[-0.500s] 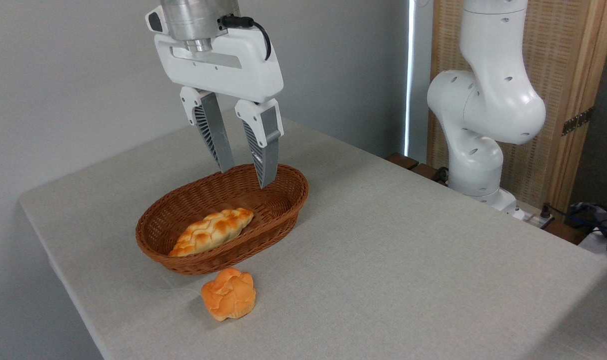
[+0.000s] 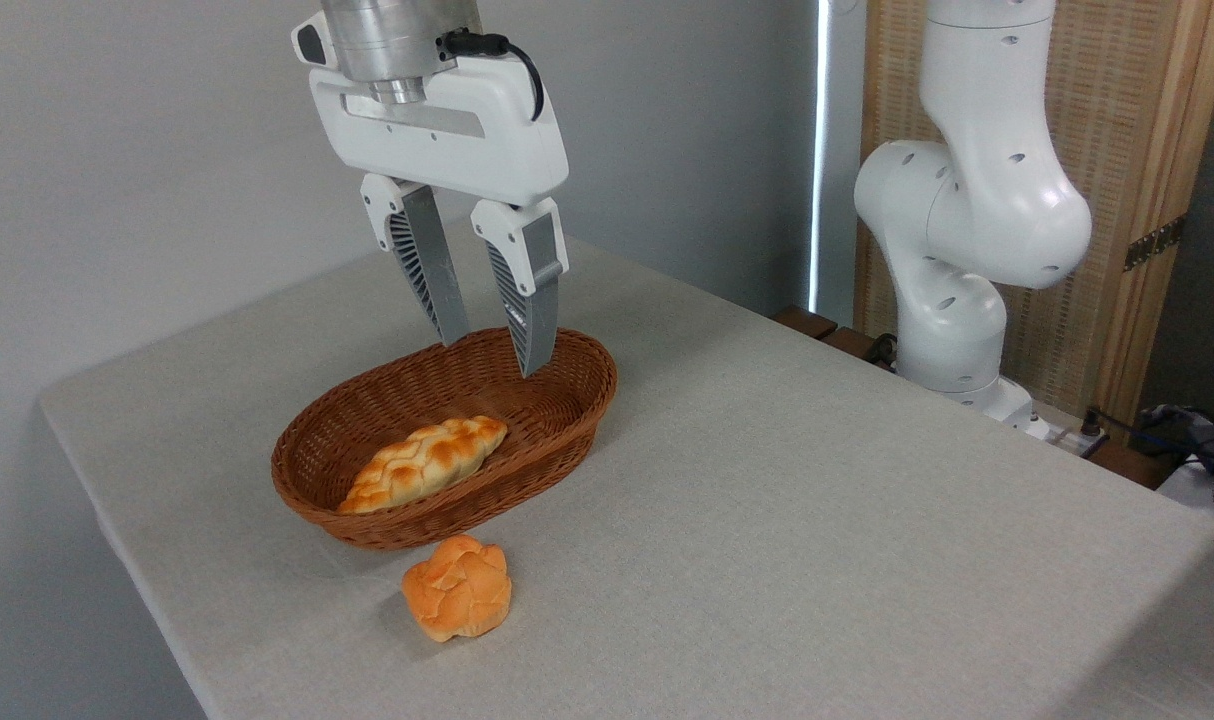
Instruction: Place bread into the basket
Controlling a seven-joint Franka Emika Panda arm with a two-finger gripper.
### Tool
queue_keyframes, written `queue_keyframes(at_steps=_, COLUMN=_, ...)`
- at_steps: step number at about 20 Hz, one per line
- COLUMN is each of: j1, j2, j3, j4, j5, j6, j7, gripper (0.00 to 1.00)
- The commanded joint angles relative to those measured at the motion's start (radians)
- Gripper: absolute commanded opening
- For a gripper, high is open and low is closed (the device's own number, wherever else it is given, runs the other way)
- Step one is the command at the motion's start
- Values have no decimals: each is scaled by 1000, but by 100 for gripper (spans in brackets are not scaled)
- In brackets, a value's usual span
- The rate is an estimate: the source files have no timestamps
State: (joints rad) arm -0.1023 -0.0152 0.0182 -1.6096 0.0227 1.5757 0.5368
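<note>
The bread (image 2: 458,600), a small orange-golden knotted bun, lies on the table just in front of the basket, outside it. The basket (image 2: 557,432) is an oval brown wicker one with low sides, standing left of centre. Inside it rests a long pale-golden braided loaf (image 2: 424,462). My gripper (image 2: 493,357) hangs open above the basket's far end, fingers pointing down, with nothing between them. It is well above and behind the bun.
The table (image 2: 767,520) is covered in a light grey cloth; its left edge runs well clear of the basket and bun. The arm's white base (image 2: 952,300) stands at the back right. Dark clutter (image 2: 1207,450) lies at the far right edge.
The gripper has not moved. Bun, basket and loaf have not moved.
</note>
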Motion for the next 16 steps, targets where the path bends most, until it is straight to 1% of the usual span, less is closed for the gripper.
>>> queue_keyframes(at_steps=1, j1=-2, j2=-3, j3=8, j4=13, j5=-14, j6=-23, j7=17, gripper=100)
queue_keyframes(at_steps=13, j1=-2, j2=-3, j3=8, j4=11, j5=-17, j6=-6, j7=6, gripper=100)
queue_keyframes(at_steps=16, j1=-2, j2=-3, j3=8, j4=8, j5=-32, j6=3, j7=-11, gripper=100)
